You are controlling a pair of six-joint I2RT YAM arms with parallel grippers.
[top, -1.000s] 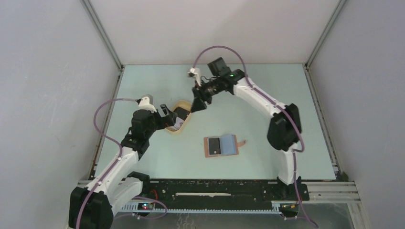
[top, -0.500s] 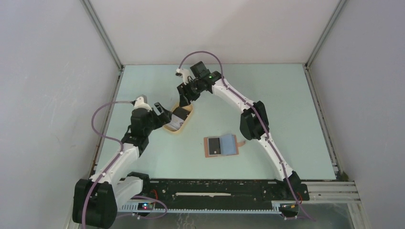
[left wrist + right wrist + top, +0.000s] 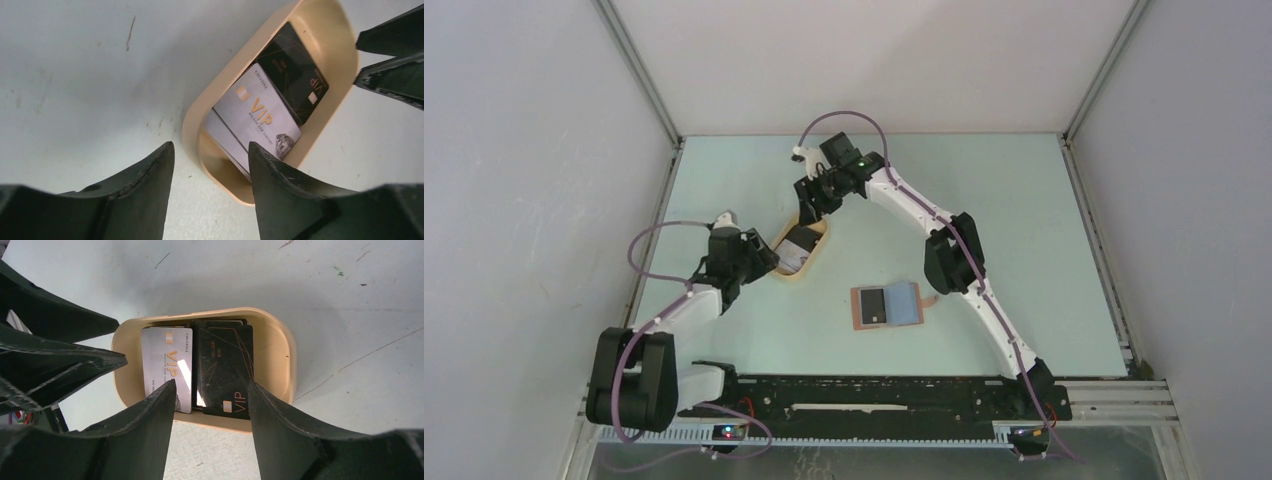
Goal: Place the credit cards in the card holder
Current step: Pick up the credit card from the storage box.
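Progress slight at best, judging from the layout. Lying open and flat on the table (image 3: 1024, 220), well apart from both arms: card holder (image 3: 902, 304), with what looks like one dark card (image 3: 873, 306) already in its left half, though too small to be sure. Left to do: most of the job. Resting in the tan oval tray (image 3: 275, 350): credit cards (image 3: 265, 110), namely a pale card (image 3: 167, 367) and a black card (image 3: 225, 360) side by side, plus at least one more edge showing beneath. None lifted, none gripped. Left gripper (image 3: 210, 155): low at the tray's near end, fingers (image 3: 135, 200) moderately apart, neither wide nor pinched, straddling the rim with one outside the wall and the other over the tray's inside; holding nothing, contact with the rim not clear. Right gripper (image 3: 211, 387): poised over the tray's far end, fingers (image 3: 300, 440) likewise about half spread, framing the near edges of both top cards; no card between the pads, no clear touch. Yet to come: lifting a card out of the tray, carrying it across to the holder, sliding it into a pocket, then repeating for the rest.
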